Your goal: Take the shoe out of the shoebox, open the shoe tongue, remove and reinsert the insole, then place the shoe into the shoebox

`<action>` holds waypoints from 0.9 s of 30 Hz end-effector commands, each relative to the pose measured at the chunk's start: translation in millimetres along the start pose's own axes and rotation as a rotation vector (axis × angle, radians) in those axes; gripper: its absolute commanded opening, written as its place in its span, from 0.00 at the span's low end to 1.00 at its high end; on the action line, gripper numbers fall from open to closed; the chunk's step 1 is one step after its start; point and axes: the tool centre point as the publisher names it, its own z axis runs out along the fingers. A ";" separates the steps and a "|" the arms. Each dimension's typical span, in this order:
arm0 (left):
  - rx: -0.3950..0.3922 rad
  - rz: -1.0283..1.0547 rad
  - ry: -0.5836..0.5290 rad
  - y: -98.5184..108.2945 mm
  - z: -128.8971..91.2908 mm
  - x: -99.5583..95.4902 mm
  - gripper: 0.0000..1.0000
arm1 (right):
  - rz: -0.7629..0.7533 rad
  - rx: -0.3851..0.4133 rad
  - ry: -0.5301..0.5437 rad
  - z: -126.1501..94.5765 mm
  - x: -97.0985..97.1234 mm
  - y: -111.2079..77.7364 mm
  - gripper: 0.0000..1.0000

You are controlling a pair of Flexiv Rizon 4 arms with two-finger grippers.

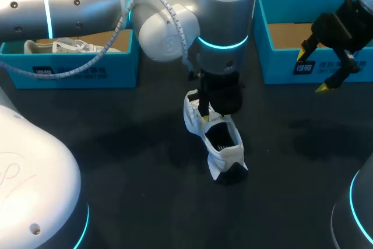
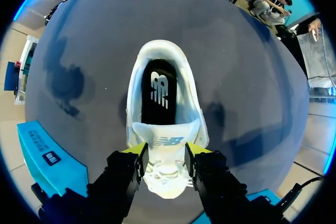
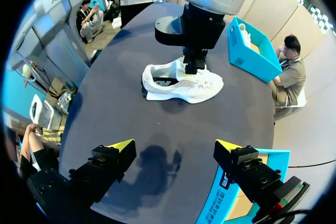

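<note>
Left fingers (image 2: pixel 135 156) are set narrow, clamped from both sides on the tongue-and-lace part of the white shoe (image 2: pixel 165 103). The shoe stands upright mid-counter (image 1: pixel 116 144), black insole (image 2: pixel 159 90) lying inside, heel ahead of the fingers. Right fingers (image 3: pixel 122 145) are spread wide and grip nothing, hanging above the counter by the front wall of the right box (image 1: pixel 280 65), well apart from the shoe; the left box (image 1: pixel 87 71) at the far left holds a second white shoe (image 1: pixel 70 45).
</note>
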 end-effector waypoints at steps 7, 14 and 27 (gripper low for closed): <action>-0.033 -0.031 -0.044 8.1 -15.5 1.9 0.44 | 0.000 0.001 0.003 0.9 -1.5 -0.3 1.00; -0.023 -0.025 -0.041 0.1 -11.7 3.1 0.13 | 0.000 0.001 0.003 0.9 -1.5 -0.3 1.00; -0.038 -0.027 -0.051 -19.1 12.9 4.1 0.16 | 0.000 0.001 0.003 0.9 -1.5 -0.3 1.00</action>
